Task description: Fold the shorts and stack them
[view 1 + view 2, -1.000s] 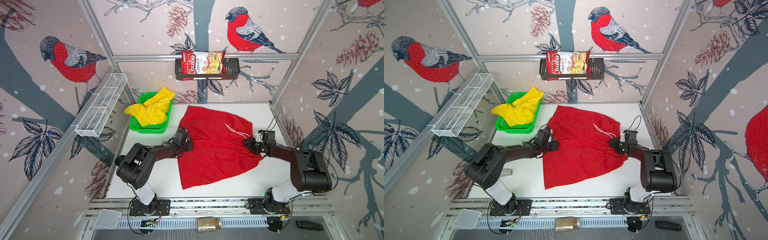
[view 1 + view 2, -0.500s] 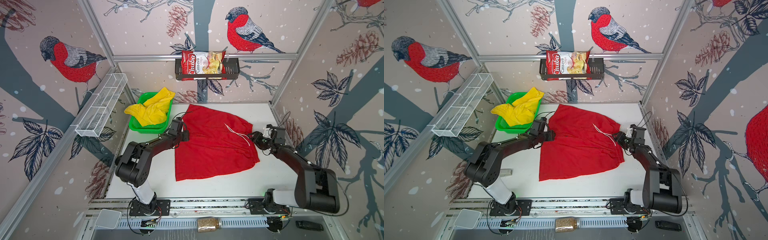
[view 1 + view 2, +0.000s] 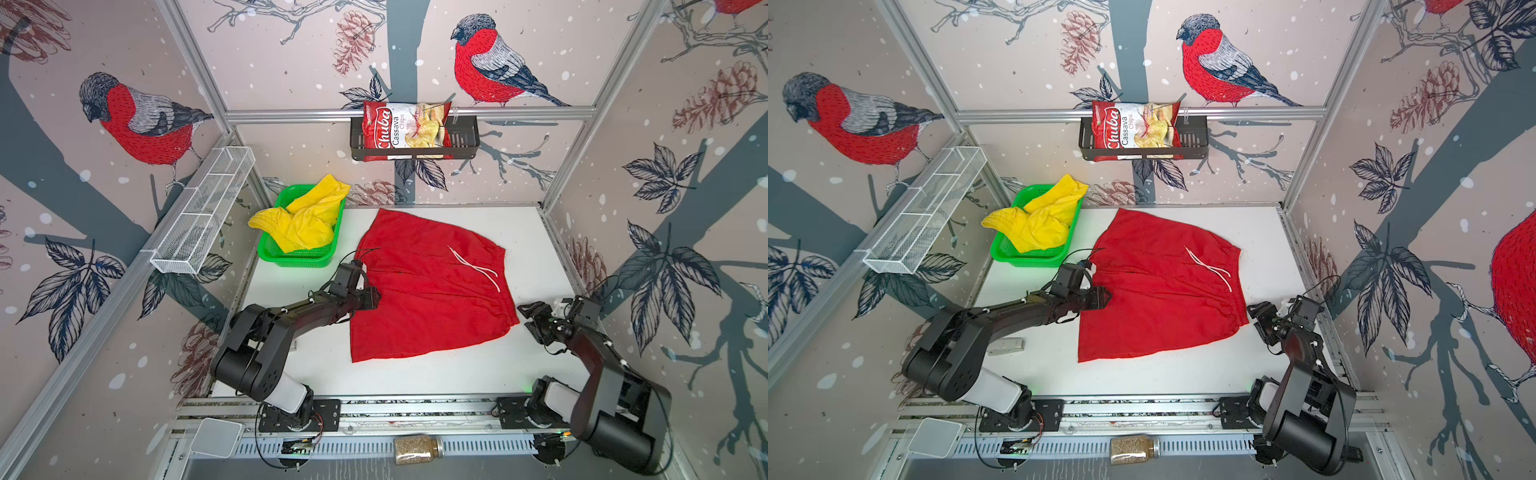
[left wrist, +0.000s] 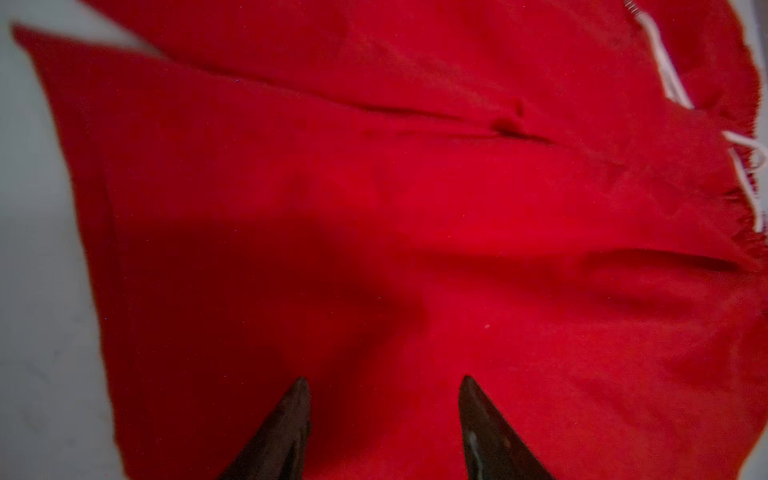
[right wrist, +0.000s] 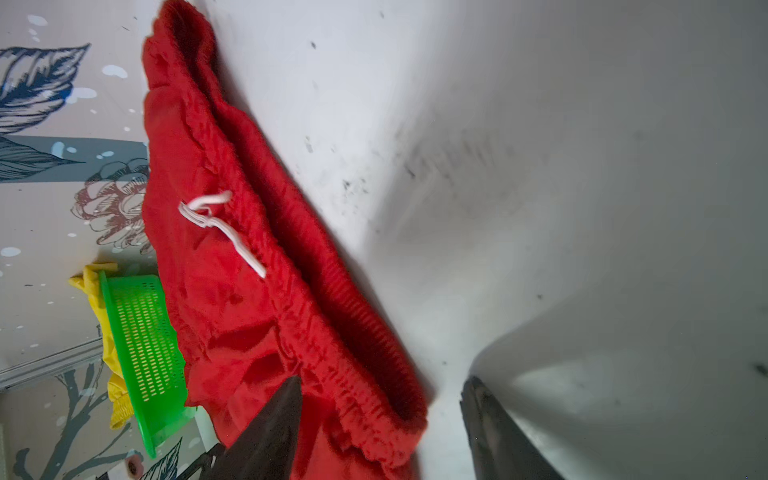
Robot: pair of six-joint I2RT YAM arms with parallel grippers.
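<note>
Tabletop (image 3: 436, 376) bare along near edge and far right corner. Red shorts (image 3: 428, 299) cover the middle; green basket (image 3: 293, 262), heaped with yellow shorts (image 3: 305, 220), blocks far left corner.

Both top views are bright, evenly lit and sharp, with soft shadows. The wrist views are blurred; in the left one a dark shadow crosses the red shorts (image 4: 257, 282).
</note>
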